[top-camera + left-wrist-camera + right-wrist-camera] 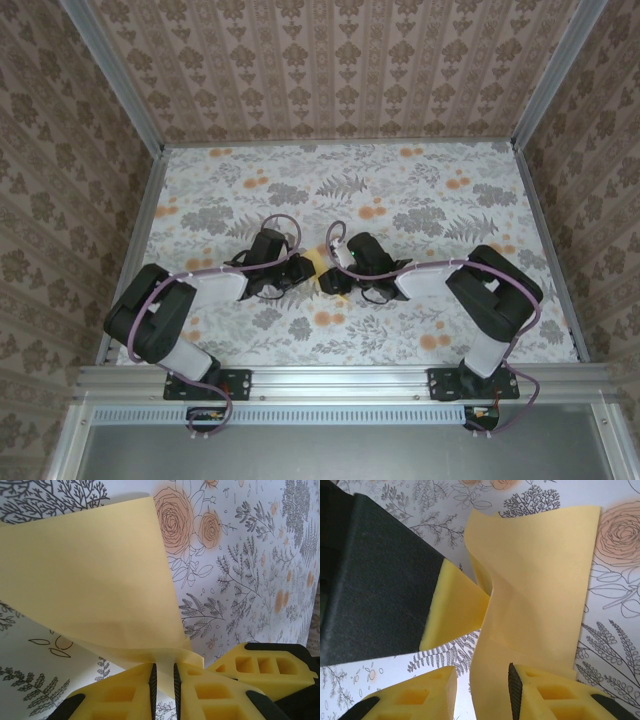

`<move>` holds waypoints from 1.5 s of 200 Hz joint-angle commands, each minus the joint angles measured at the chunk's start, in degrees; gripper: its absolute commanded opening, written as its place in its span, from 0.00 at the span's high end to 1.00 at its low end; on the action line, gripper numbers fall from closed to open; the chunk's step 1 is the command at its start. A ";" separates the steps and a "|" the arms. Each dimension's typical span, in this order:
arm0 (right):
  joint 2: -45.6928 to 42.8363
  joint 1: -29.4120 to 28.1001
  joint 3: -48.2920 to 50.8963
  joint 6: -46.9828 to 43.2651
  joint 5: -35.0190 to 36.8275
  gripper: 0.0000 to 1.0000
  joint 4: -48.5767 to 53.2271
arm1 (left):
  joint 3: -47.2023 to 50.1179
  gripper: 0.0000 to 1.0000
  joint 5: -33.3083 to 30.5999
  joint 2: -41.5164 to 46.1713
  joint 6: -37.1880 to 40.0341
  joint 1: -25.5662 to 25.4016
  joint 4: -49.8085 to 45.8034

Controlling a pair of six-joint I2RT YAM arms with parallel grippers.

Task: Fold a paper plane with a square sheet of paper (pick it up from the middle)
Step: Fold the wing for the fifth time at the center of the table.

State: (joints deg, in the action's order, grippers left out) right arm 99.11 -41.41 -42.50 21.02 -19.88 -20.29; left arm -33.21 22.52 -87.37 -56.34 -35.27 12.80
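Note:
The square sheet of paper (90,580), pale yellow-orange, is lifted off the table and doubled over in layers. My left gripper (164,672) is part open at its lower edge, with a strip of paper between the black pads. In the right wrist view the sheet (540,580) curves up between the fingers of my right gripper (480,680). That gripper is open: the paper leans on its right pad (512,685) and a gap remains on the left side. From above, both grippers (300,270) (335,275) meet at mid-table. The paper plane is not folded yet.
The floral tablecloth (400,200) covers the table, with orange flower blotches (175,517) printed near the paper. The left gripper's black body and yellow finger (455,610) sit close beside the right gripper. Patterned walls enclose the table on three sides.

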 commanded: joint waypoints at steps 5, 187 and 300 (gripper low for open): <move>1.73 0.33 -2.04 -0.49 -1.74 0.66 1.48 | -1.86 0.80 -0.20 -0.51 -0.32 -0.15 -0.78; 5.50 1.96 -3.29 2.46 -6.25 0.97 0.88 | -0.88 0.79 -1.02 3.32 1.55 0.34 -0.20; 9.03 5.75 -4.70 13.89 -13.71 1.00 1.10 | 1.51 0.79 0.62 3.20 2.88 0.24 4.99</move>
State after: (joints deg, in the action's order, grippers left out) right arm 107.11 -36.40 -46.39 31.59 -30.96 -19.27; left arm -31.75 21.47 -81.95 -54.28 -35.16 14.28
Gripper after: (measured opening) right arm 0.045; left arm 0.215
